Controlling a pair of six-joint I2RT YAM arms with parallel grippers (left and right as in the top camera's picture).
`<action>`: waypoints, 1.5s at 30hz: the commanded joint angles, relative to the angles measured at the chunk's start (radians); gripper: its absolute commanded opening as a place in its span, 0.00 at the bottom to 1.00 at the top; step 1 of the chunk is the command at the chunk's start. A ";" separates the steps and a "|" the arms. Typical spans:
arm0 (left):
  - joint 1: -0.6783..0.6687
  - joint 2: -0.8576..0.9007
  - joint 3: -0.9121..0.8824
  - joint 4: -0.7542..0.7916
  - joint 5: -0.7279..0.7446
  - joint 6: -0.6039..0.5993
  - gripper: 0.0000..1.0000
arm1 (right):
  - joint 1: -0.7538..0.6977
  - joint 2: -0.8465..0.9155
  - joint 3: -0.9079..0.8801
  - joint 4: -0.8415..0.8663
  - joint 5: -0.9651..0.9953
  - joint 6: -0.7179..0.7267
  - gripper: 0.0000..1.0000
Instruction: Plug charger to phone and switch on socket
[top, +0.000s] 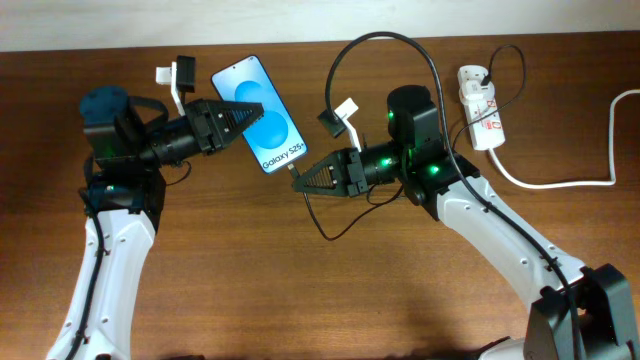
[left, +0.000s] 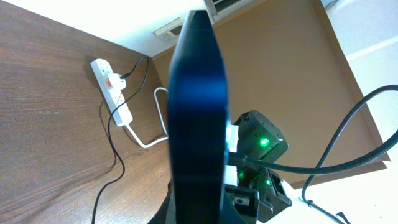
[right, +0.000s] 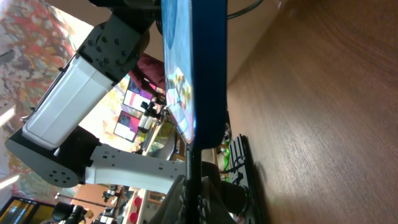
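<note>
Phone (top: 275, 140): screen up, 11 o'clock of centre, lower end pointing to 5 o'clock.
Left gripper (top: 253, 111): closed on the phone's left long edge.
Charger (top: 345, 50): thin black cable looping from the socket, tip at the phone's lower edge.
Right gripper (top: 299, 179): clamped on the charger tip.
Socket (top: 480, 105): on the surface (top: 300, 290), 2 o'clock, well apart from the phone.

even, bright overhead light, soft shadows; phone (left: 198, 118) blurred and dark up close in both wrist views
</note>
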 joint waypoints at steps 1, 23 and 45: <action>0.001 -0.013 0.009 0.010 0.022 -0.006 0.00 | 0.006 -0.001 0.008 0.006 -0.003 -0.016 0.04; 0.001 -0.013 0.009 0.010 0.025 -0.006 0.00 | 0.010 0.047 0.008 0.059 -0.076 0.070 0.04; 0.002 -0.013 0.009 0.010 0.032 0.042 0.00 | 0.016 0.058 0.008 0.130 -0.158 0.069 0.04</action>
